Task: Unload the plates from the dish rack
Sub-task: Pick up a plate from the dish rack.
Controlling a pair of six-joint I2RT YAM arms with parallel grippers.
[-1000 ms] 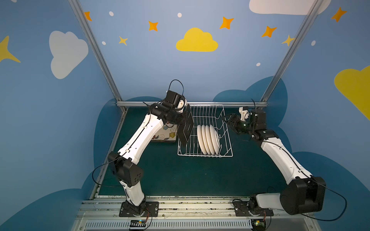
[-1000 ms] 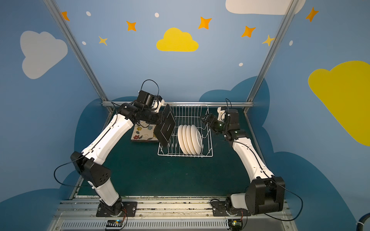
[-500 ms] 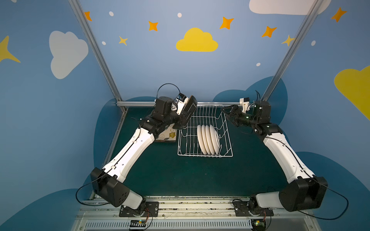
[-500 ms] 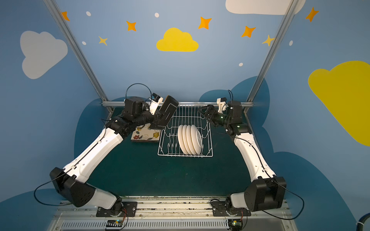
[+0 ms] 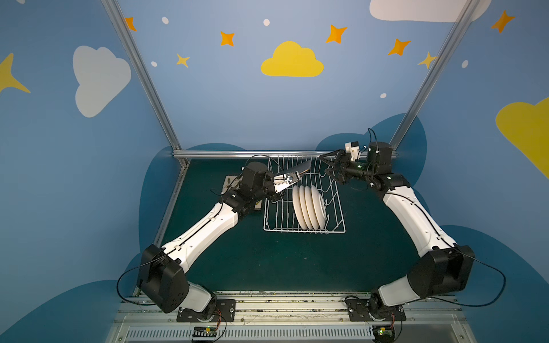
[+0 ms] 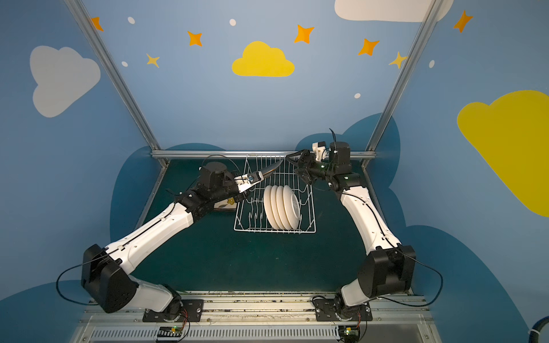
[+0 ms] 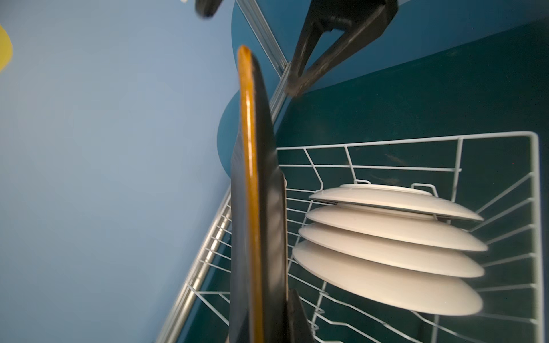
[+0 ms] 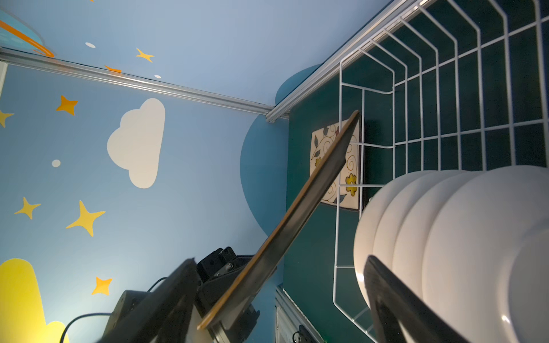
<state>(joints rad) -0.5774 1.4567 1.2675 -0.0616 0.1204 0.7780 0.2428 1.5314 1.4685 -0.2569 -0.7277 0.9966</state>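
Observation:
My left gripper (image 5: 284,181) (image 6: 250,179) is shut on a dark rounded-square plate (image 5: 300,169) (image 6: 272,168) with an orange rim. It holds the plate tilted above the back left of the white wire dish rack (image 5: 335,229) (image 6: 309,230). In the left wrist view the plate (image 7: 255,208) shows edge-on. My right gripper (image 5: 325,164) (image 6: 292,163) (image 8: 280,259) is open at the rack's back right, its fingers facing the plate's (image 8: 297,219) free edge. I cannot tell whether that edge is between them. Several round white plates (image 5: 309,208) (image 6: 282,208) (image 7: 386,252) (image 8: 445,237) stand in the rack.
A cream flowered plate (image 5: 230,181) (image 6: 226,203) (image 8: 329,166) lies flat on the green mat left of the rack, partly under my left arm. A metal rail (image 5: 225,153) and the blue walls close in behind the rack.
My left arm turned the dark plate and tipped it flatter, its free edge swinging right. My right gripper rose toward the back rail and faces the plate.

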